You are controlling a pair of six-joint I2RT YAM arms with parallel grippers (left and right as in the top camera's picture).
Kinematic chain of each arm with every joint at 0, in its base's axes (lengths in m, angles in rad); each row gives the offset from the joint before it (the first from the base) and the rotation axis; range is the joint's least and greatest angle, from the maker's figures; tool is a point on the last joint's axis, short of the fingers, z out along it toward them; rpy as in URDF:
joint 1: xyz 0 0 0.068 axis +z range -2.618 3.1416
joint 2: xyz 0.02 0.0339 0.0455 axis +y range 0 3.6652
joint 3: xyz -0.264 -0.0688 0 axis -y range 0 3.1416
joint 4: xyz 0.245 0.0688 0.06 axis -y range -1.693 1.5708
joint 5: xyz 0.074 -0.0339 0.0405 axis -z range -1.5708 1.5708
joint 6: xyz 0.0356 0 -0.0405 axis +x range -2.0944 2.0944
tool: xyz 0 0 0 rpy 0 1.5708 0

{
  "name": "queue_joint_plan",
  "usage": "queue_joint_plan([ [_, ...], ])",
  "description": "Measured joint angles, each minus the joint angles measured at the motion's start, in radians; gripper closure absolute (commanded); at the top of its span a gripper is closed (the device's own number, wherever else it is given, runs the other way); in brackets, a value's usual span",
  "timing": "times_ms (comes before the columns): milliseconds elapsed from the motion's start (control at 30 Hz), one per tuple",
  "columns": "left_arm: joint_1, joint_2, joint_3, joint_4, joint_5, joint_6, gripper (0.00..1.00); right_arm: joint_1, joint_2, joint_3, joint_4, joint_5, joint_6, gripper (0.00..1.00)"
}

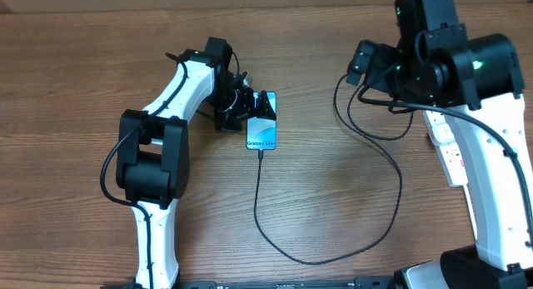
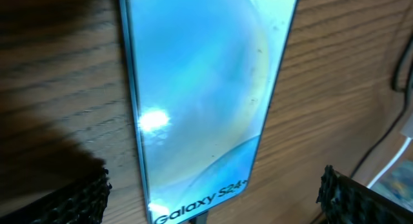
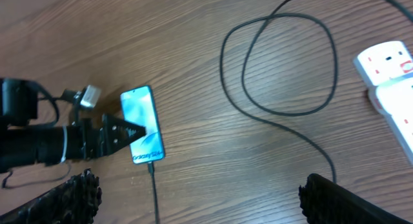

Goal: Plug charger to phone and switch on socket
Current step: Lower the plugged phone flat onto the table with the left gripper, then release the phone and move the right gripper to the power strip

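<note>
Overhead, we see the phone (image 1: 261, 122) flat on the tabletop (image 1: 316, 31), the charger (image 1: 256, 197) reaching its lower end; our left gripper (image 2: 213, 179) stands wide astride it, fingers clear of its edges; our right gripper (image 3: 200, 182) hangs wide and empty; the socket (image 1: 450, 156) lies beside the right arm.

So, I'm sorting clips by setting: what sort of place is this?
Probably a robotics lab bench: the left arm and right arm stand at a wooden table, with a phone, charger and socket laid out on it.
</note>
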Motion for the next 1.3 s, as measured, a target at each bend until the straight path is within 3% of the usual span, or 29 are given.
queue_joint_plan([
  [267, 0.001, -0.082, -0.019, -0.003, -0.163, -0.023, 0.00, -0.140, 0.000, 0.000, -0.013, -0.026, -0.024, 0.00],
  [567, 0.001, -0.513, -0.023, -0.014, -0.395, -0.060, 0.00, -0.339, 0.001, -0.031, 0.018, -0.049, -0.041, 0.00],
  [700, 0.001, -0.603, -0.021, -0.042, -0.503, -0.064, 0.01, -0.437, 0.016, -0.085, 0.048, -0.048, -0.041, 0.00],
  [867, 0.001, -0.606, -0.021, -0.080, -0.591, -0.071, 0.00, -0.547, 0.053, -0.110, 0.057, -0.048, -0.041, 0.00],
  [1300, 0.001, -0.596, -0.021, -0.090, -0.612, -0.071, 0.00, -0.788, 0.100, -0.114, 0.088, -0.049, 0.037, 0.00],
])
